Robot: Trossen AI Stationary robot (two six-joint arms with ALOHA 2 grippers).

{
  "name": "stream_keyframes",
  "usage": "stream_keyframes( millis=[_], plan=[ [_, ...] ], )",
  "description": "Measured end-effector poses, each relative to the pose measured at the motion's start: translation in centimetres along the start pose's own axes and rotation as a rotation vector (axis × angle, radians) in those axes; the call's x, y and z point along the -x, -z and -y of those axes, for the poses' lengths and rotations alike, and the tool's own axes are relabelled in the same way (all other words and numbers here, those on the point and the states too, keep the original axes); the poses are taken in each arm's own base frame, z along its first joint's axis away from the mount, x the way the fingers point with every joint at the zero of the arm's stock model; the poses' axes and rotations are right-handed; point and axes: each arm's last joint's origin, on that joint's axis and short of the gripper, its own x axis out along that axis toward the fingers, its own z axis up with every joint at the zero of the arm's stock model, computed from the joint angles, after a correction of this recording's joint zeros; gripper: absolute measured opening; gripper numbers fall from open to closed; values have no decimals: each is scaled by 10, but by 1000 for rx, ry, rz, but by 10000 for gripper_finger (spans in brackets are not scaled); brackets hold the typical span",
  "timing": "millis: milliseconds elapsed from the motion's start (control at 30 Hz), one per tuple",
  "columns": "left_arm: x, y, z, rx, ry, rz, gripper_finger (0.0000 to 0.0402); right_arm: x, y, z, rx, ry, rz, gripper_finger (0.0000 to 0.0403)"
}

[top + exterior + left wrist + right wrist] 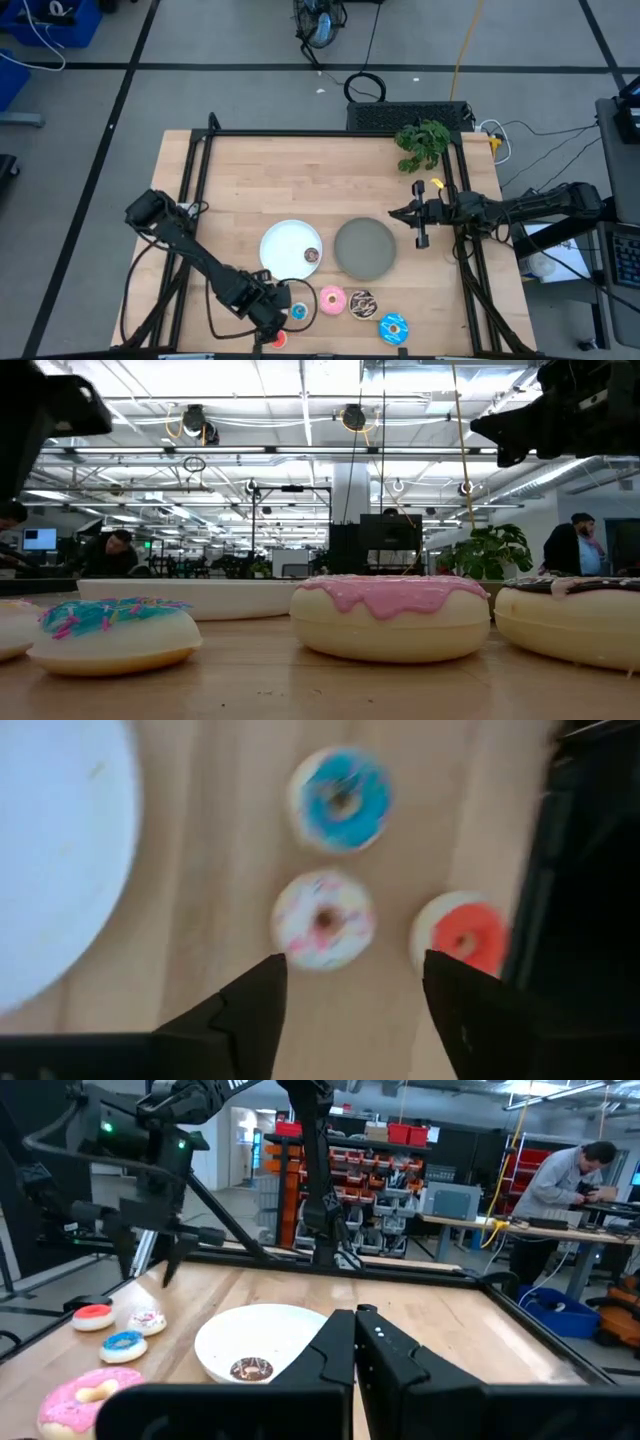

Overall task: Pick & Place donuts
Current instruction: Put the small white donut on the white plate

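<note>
My left tool (350,1010) hangs open over the white donut (323,919), which looks light, rigid and smooth, so I would pinch across its outer rim.

seven donuts (332,298), two plates (285,240), one plant (423,143)

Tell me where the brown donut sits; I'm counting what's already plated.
In the high view the brown donut lies on the white plate, at its edge nearest the grey plate.

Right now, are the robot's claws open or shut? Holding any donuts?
Left gripper: open, empty, above the white donut.
Right gripper: shut, empty.
</note>
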Motion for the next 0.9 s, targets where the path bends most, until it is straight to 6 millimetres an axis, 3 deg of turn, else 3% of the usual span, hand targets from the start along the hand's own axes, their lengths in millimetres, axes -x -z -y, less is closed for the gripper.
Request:
stream_keyframes(
  millis=[233,433,667,900],
  plan=[
    [2,-4,16,-146,75,143,275,0,0,0,13,1,2,0],
    [-5,-1,10,-83,9,101,250,0,0,0,34,2,3,0],
    [-32,2,4,-82,-38,-13,214,0,-1,0,35,3,10,0],
    [-36,-7,-5,-59,-44,-35,221,0,-1,0,35,3,10,0]
  ],
)
